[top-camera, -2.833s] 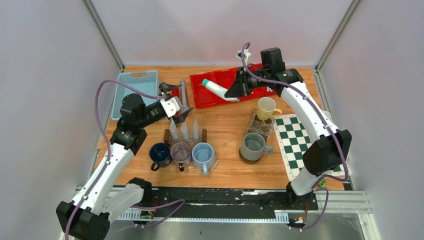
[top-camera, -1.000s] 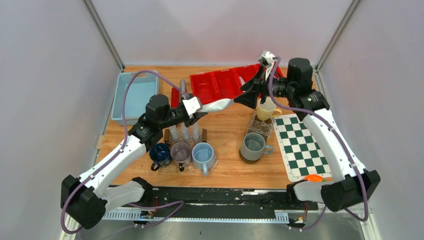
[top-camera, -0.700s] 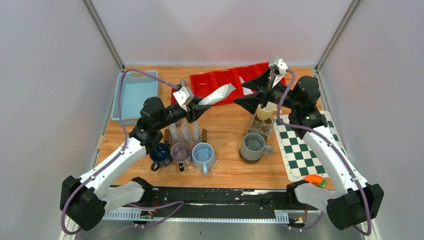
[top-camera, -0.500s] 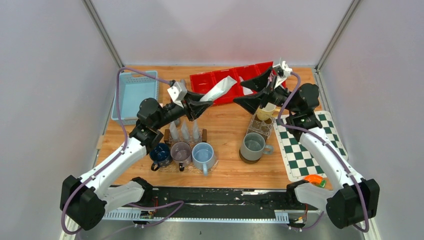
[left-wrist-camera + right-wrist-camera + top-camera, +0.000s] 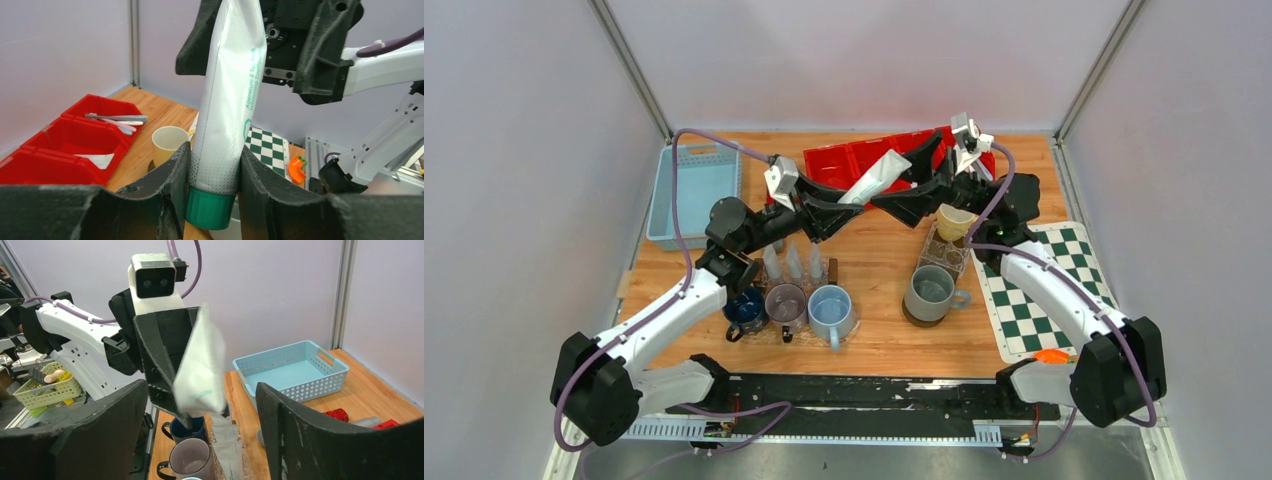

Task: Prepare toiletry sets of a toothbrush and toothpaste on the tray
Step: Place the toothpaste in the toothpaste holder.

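Observation:
A white toothpaste tube [image 5: 871, 181] with a green cap hangs in the air over the table's middle. My left gripper [image 5: 836, 204] is shut on its cap end [image 5: 214, 165]. The tube's flat tail [image 5: 200, 371] points into my right gripper [image 5: 200, 390], which is open; its fingers [image 5: 922, 152] stand wide on both sides of the tail without touching it. Three more toothpaste tubes [image 5: 794, 262] stand upright in a clear rack behind the mugs. Several toothbrushes [image 5: 117, 119] lie in one compartment of the red tray [image 5: 849, 160].
A dark blue mug [image 5: 744, 306], a mauve mug [image 5: 785, 301] and a light blue mug [image 5: 829, 307] stand in a row. A grey mug [image 5: 927, 290], a yellow mug [image 5: 954, 220] and a chequered mat [image 5: 1022, 290] are at the right. The blue basket [image 5: 692, 188] is at the back left.
My left gripper has moved higher and rightward and taken over the tube, tail tilted up. My right gripper rose and turned and now straddles the tube's tail.

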Robot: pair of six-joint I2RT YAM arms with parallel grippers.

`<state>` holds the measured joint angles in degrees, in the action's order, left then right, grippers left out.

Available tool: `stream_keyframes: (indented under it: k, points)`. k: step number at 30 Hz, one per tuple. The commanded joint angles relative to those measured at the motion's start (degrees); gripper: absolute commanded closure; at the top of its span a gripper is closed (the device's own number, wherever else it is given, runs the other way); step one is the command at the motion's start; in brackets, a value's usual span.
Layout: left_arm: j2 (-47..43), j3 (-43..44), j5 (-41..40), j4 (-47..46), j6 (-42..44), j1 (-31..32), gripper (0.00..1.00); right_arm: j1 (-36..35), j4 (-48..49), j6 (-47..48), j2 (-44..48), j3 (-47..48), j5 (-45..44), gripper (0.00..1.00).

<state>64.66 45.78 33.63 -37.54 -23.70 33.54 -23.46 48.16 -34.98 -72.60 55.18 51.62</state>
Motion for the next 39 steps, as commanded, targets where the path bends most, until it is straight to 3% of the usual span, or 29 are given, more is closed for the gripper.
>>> stream_keyframes:
  k: [1, 9, 14, 18, 19, 22, 27, 33, 39]
  points:
    - [0.0, 2.2, 1.2, -6.0, -2.2, 0.9, 1.0, -0.1, 8.8, -4.8, -2.6, 3.4, 0.8, 0.24]
    - [-0.1, 1.5, 0.9, -6.0, -2.2, 1.1, 1.0, -0.2, 13.6, -9.0, -5.1, 4.7, 2.2, 0.51]
    - [-0.2, 1.3, 1.0, -6.0, -2.2, 1.1, 1.0, -0.1, 13.2, -9.0, -5.1, 4.6, 2.0, 0.74]
    - [0.0, 1.1, 1.2, -6.4, -2.8, 1.1, 1.0, -0.1, 13.1, -8.9, -4.9, 4.7, 1.7, 0.82]
    - [0.0, 1.0, 1.3, -6.8, -2.9, 1.1, 1.0, -0.1, 13.1, -8.8, -4.9, 4.7, 1.5, 0.81]
    - [0.1, 0.7, 1.6, -7.2, -3.6, 1.2, 1.0, 0.0, 12.9, -8.4, -4.6, 4.9, 1.3, 0.62]
    - [-0.2, 0.1, 1.5, -7.4, -3.9, 1.2, 1.0, 0.2, 11.3, -7.1, -3.4, 5.6, -0.5, 0.43]
    - [-0.1, -0.4, 1.4, -8.0, -4.3, 1.3, 1.0, 0.7, 11.7, -8.0, -2.4, 5.7, -4.0, 0.42]
    - [0.3, -0.4, 1.3, -8.3, -4.2, 1.7, 1.0, 0.7, 14.1, -10.4, -2.6, 5.6, -5.6, 0.47]
